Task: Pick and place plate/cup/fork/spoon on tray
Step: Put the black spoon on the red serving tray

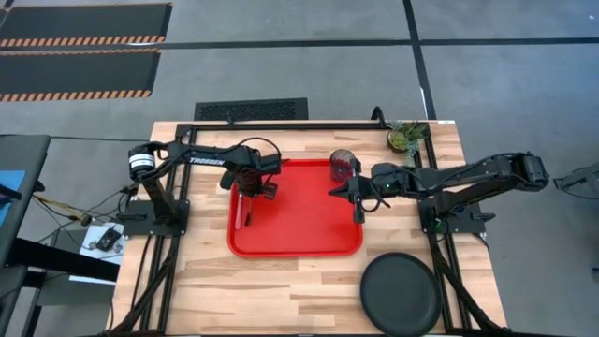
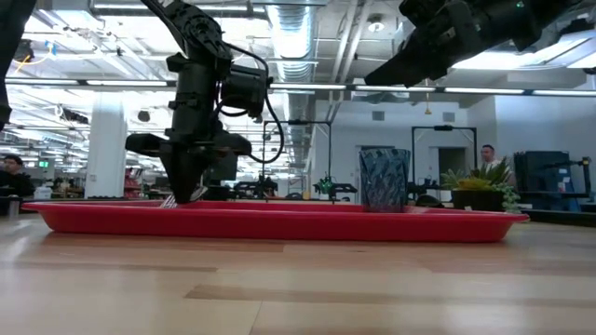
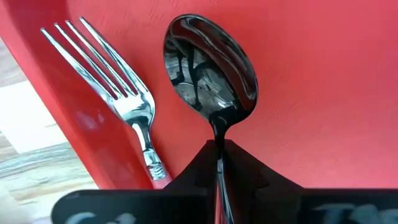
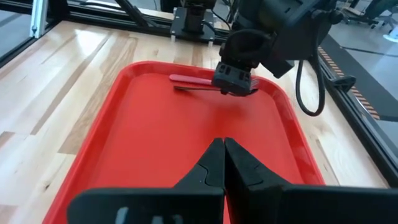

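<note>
The red tray (image 1: 309, 239) lies mid-table. My left gripper (image 1: 248, 194) reaches down over its left part, shut on the dark spoon (image 3: 210, 65). The red-handled fork (image 3: 118, 93) lies flat on the tray floor beside the spoon, close to the tray's left lip. The dark-tinted cup (image 1: 343, 166) stands upright in the tray's far right corner and also shows in the low view (image 2: 384, 180). The black plate (image 1: 401, 294) lies on the table, near right of the tray. My right gripper (image 4: 222, 155) is shut and empty above the tray's right part. My left gripper pinches the spoon's thin handle just behind the bowl (image 3: 217, 132) between its two fingers, coming from above. The bowl sticks out past the fingertips, hollow side up, close over the tray floor. Whether it touches the floor I cannot tell. The rest of the handle shows past the fingers.
A small green potted plant (image 1: 407, 138) stands at the table's far right corner. Black frame rails run along the table's left and right sides. Bare wood lies near of the tray. People show in the room behind, in the low view.
</note>
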Available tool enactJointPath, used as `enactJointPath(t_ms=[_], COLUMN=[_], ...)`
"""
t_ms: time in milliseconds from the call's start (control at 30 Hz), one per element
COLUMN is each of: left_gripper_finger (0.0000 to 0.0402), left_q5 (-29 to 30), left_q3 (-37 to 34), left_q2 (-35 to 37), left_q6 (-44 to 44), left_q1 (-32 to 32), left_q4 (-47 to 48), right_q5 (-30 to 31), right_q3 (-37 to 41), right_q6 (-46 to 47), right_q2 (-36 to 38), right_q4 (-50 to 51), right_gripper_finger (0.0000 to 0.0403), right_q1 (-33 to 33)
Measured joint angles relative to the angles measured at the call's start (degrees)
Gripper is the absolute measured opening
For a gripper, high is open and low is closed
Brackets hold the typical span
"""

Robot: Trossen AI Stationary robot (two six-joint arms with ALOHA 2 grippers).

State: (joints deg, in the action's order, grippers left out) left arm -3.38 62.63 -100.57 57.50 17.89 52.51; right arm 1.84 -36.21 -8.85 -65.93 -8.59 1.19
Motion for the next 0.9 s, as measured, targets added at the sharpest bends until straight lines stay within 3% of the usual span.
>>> enactJointPath(t_ms=[633,900], left_gripper_finger=[0.0007,0.0034], left_q5=[1.89,1.19], left_q3=[-0.04,-0.04], left_q2=[-2.57,-2.64], left_q6=[2.73,3.26], left_q1=[0.0,-0.22], left_q4=[-1.05,-0.89], right_q5=[0.0,0.27], right_q3=[0.0,0.0], right_q6=[0.27,0.42], right_q2=[0.0,0.0], right_q4=[1.39,1.34], right_gripper_finger=[0.0012,0.0012], right_q1=[-0.2,-0.44])
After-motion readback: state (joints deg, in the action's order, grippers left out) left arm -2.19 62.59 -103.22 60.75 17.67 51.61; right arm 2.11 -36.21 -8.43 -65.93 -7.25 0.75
